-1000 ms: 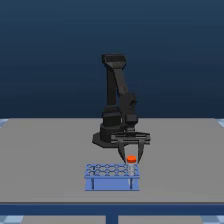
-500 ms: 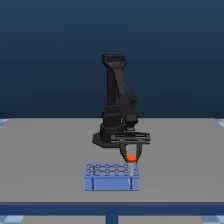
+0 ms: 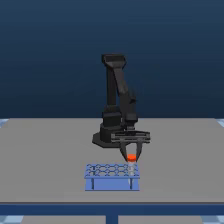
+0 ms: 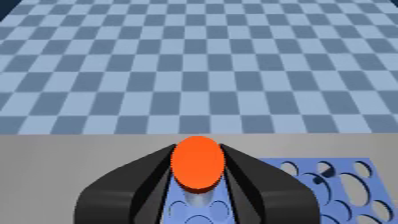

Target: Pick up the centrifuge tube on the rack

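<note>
Black six-joint arm (image 3: 119,100) standing mid-frame in the exterior view, based on a flat grey surface (image 3: 45,155) against a dark blue backdrop. Gripper (image 3: 131,156) pointing down just below and in front of the base, fingers (image 3: 125,151) converging to a narrow V and closed on the orange-red cap of the centrifuge tube (image 3: 131,158). Cap sitting between the fingertips just above the top of the rack (image 3: 111,177), over its end toward the exterior view's right; whitish body barely traceable below the cap, too small to tell whether the tip is in a hole or clear of it. Rack low and blue, lying in the lower centre of the frame, grid of round holes on top, open sides with upright posts. In the wrist view, centrifuge tube (image 4: 197,162) seen as a bright orange oval at lower centre, pressed on both sides by the dark fingers (image 4: 133,187), with the rack (image 4: 351,200) and its holes showing behind and beside them at lower right. Beyond the grey surface (image 4: 71,155), a pale blue checkered floor (image 4: 195,60) filling the upper half of the wrist view.
</note>
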Robot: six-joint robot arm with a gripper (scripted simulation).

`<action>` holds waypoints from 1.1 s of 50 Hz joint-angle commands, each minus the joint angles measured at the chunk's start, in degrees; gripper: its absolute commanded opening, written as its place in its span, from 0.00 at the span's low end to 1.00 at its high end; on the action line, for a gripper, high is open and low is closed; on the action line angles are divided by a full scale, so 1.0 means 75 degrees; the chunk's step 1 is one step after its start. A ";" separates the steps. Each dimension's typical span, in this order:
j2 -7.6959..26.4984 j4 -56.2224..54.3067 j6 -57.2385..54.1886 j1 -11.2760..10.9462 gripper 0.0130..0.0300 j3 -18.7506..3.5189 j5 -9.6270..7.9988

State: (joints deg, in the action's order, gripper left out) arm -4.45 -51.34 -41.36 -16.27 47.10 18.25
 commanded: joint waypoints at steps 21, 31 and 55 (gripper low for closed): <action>-0.0394 -0.1725 -0.1833 0.0000 0.00 -0.0228 -0.0347; -0.0583 -0.2826 -0.2975 0.0000 0.00 -0.0361 -0.0466; -0.0987 -0.5788 -0.6031 0.0000 0.00 -0.0719 -0.0552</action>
State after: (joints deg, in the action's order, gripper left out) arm -11.42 -91.00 -81.45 -16.26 42.19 14.18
